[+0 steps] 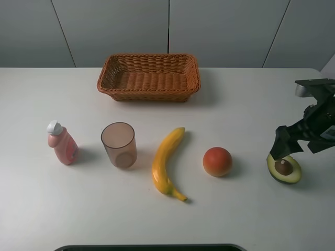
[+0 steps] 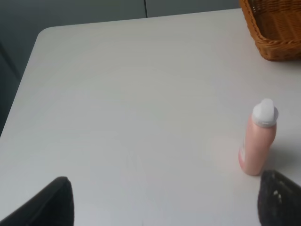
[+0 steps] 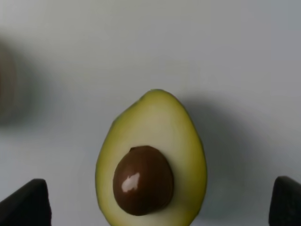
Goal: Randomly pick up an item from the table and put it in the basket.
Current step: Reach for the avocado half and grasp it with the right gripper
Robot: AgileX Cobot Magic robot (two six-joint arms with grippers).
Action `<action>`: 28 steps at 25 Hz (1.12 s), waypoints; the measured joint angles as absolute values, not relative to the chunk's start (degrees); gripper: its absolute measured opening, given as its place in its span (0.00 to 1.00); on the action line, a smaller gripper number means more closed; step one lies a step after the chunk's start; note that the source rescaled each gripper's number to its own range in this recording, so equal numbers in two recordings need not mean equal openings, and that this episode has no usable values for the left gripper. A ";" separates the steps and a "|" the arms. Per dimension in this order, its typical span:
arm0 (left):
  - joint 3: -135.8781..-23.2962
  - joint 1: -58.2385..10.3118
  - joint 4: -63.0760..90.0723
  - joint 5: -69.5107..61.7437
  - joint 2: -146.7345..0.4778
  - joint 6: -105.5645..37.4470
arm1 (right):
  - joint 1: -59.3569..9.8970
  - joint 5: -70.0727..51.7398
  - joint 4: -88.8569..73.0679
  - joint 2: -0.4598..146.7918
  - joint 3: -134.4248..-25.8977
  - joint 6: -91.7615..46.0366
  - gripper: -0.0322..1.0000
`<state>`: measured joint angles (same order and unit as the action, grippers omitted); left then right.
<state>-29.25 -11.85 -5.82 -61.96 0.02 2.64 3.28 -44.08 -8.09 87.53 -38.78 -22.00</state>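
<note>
The halved avocado (image 1: 284, 168) lies cut side up, brown pit showing, on the white table (image 1: 241, 219) at the far right. My right gripper (image 1: 294, 146) hangs just above it, open. In the right wrist view the avocado (image 3: 150, 160) sits between the two spread fingertips of the right gripper (image 3: 155, 207). The brown wicker basket (image 1: 149, 95) stands at the back centre and looks empty; its corner shows in the left wrist view (image 2: 275, 33). My left gripper (image 2: 164, 207) is open and empty over bare table, out of the exterior view.
In a row along the table stand a pink bottle (image 1: 63, 144), also in the left wrist view (image 2: 257, 141), a translucent brown cup (image 1: 119, 145), a yellow banana (image 1: 166, 162) and an orange-red round fruit (image 1: 217, 161). A dark edge (image 1: 146, 247) runs along the front.
</note>
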 joint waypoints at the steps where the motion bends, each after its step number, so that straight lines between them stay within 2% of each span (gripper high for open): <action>1: -29.25 -11.85 -5.82 -61.96 0.02 2.64 | 3.28 -43.03 -8.09 87.63 -37.95 -22.42 1.00; 12: -29.25 -11.85 -5.82 -61.96 0.02 2.64 | 0.34 -37.28 -8.32 91.87 -35.49 -23.38 1.00; 28: -29.25 -11.85 -5.82 -61.96 0.02 2.64 | 0.10 -33.65 -8.53 99.36 -35.38 -23.02 1.00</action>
<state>-29.25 -11.85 -5.82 -61.96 0.02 2.64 0.10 -33.65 -8.53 99.36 -35.38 -23.02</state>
